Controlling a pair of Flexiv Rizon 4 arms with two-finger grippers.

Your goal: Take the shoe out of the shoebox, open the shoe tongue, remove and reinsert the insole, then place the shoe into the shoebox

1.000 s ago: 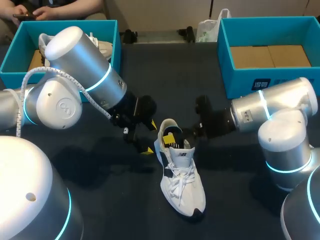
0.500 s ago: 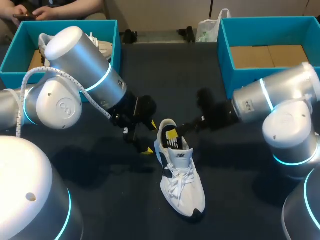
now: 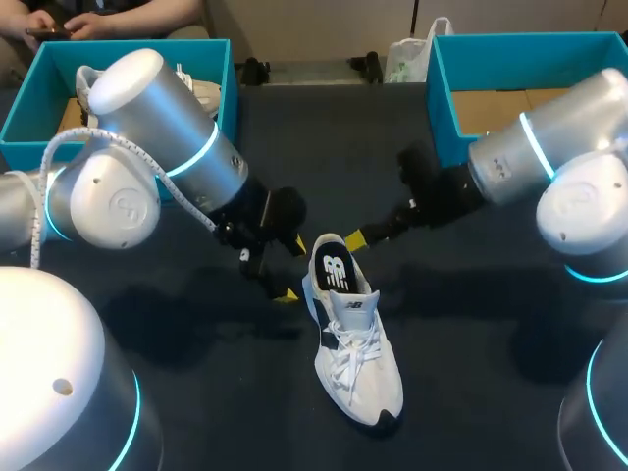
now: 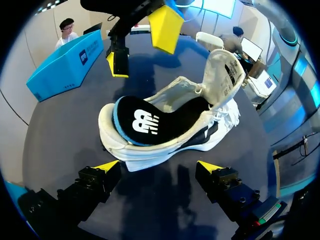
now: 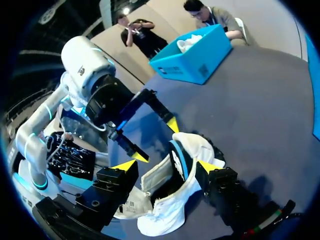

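Left gripper [image 4: 159,165], fingers spread and holding nothing, sits just to the left of the heel of the white shoe [image 3: 355,353], not touching it. The shoe rests sole-down on the dark table [image 3: 471,373], toe toward the robot, tongue standing upright. Its black insole [image 3: 334,269] lies inside, with the heel end raised above the collar. Right gripper [image 5: 166,165], likewise spread and empty, hovers near the heel to the shoe's right, and a blue shoebox [image 3: 442,108] stands well beyond the shoe on that side.
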